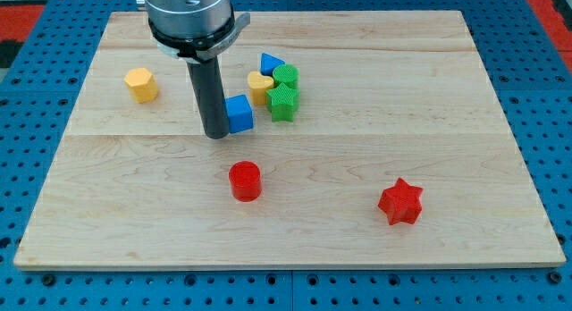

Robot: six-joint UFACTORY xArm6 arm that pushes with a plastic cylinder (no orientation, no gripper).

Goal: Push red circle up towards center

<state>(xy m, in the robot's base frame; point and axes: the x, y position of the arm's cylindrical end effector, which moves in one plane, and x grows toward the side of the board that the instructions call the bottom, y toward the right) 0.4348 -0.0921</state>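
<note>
The red circle (pixel 244 180) is a short red cylinder below the board's middle, towards the view's bottom. My tip (pixel 215 133) rests on the board above it and slightly to its left, with a clear gap between them. The tip stands right beside the blue cube (pixel 239 113), on that cube's left side; I cannot tell if they touch.
A cluster sits right of the tip: a yellow heart (pixel 260 85), a blue triangle (pixel 271 63), a green round block (pixel 286 76) and a green block (pixel 282 103). A yellow hexagon (pixel 141 83) lies at the left. A red star (pixel 399 202) lies at the lower right. The wooden board (pixel 465 123) ends on a blue pegboard.
</note>
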